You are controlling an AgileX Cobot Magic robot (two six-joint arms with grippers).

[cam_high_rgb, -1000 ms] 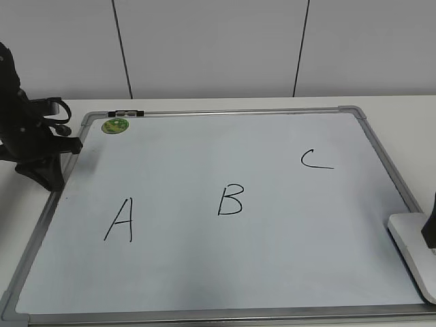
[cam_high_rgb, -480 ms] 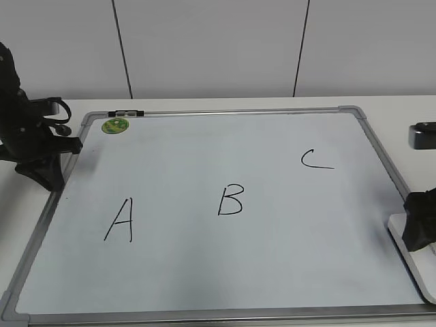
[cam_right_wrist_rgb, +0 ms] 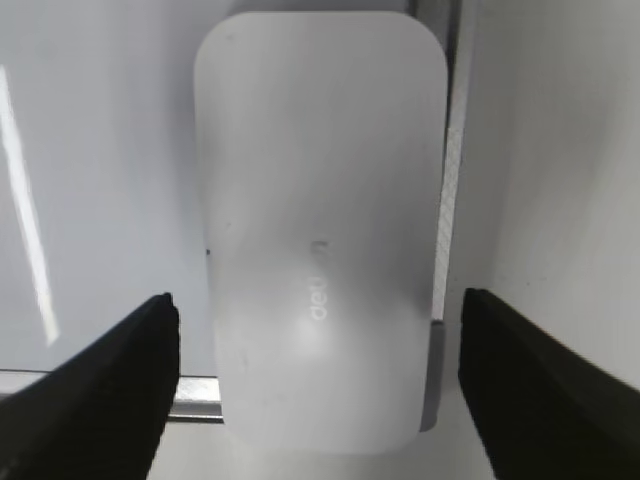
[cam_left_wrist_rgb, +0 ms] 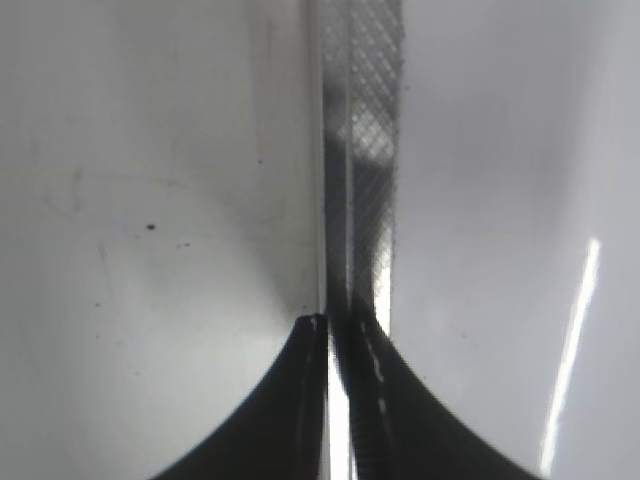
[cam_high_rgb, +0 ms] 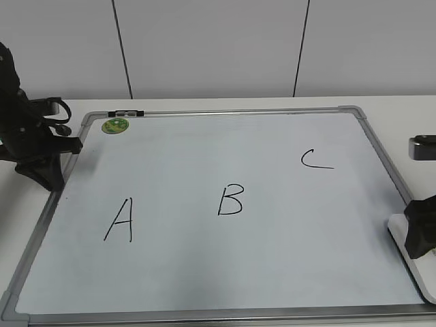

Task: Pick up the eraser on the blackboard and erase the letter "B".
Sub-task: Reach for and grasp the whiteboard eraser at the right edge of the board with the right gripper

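Observation:
The blackboard lies flat, a white board with a grey frame. The letter "B" is drawn in black near its middle. The eraser is a white rounded block lying over the board's lower right corner. In the right wrist view the eraser fills the middle. My right gripper is open, one finger on each side of the eraser, not touching it; it also shows in the exterior view. My left gripper is shut and empty over the board's left frame, seen at the left in the exterior view.
A black "A" is left of the "B" and a black "C" is at the upper right. A round green magnet and a small marker sit at the board's top left corner. White table surrounds the board.
My right arm has come into view at the right edge and lowered over the eraser. The left arm has not moved.

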